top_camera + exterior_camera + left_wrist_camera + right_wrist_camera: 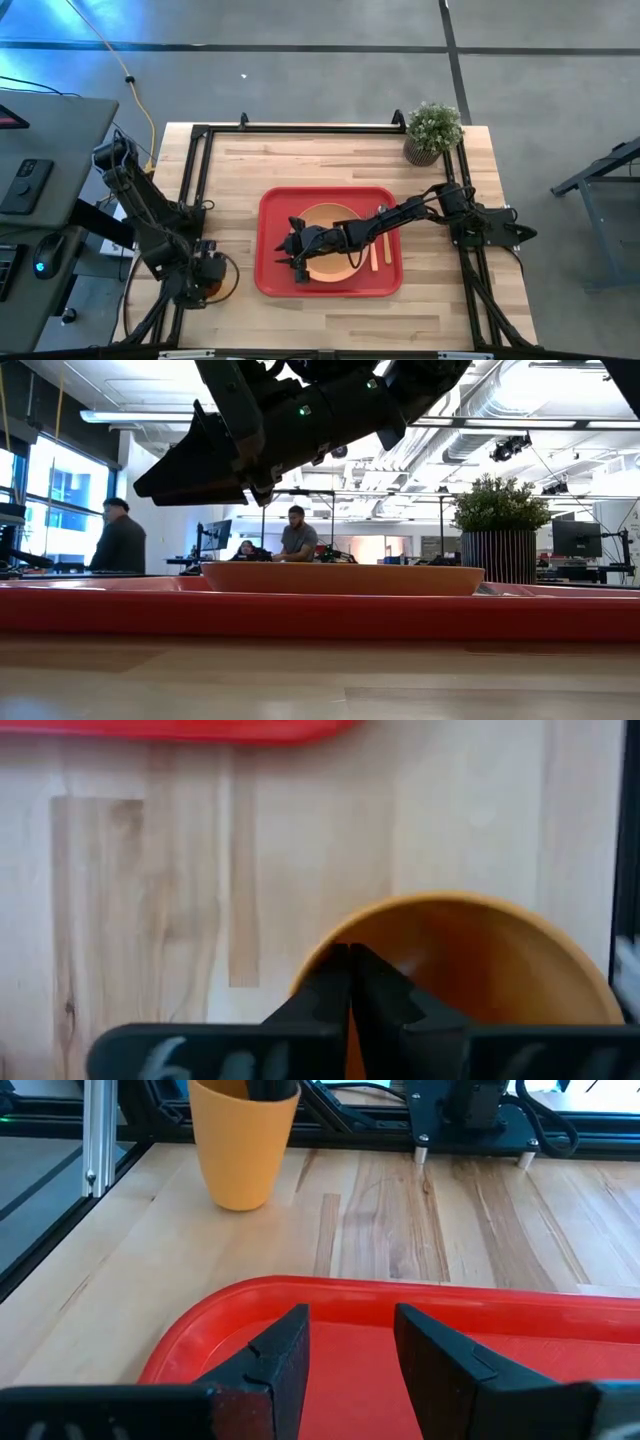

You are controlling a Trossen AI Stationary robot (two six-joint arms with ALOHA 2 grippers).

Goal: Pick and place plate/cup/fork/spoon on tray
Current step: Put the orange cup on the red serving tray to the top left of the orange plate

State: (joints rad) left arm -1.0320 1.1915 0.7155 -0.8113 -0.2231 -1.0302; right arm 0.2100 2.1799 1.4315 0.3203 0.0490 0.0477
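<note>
Plate (330, 240) and fork (384, 240) on tray (270, 285); spoon unseen. Cup (470, 965) off-tray at 9 o'clock, clenched by left gripper (350, 982). Right gripper (350, 1350) released.

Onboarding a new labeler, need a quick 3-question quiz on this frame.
1. True or false: the plate lies on the tray.
2. The cup stands: A) on the tray; B) on the table, off the tray; C) on the plate.
3. Which one is open: the left gripper or the right gripper?
Key: 1 true. 2 B. 3 the right gripper, over the tray; the left gripper is shut on the cup's rim.
</note>
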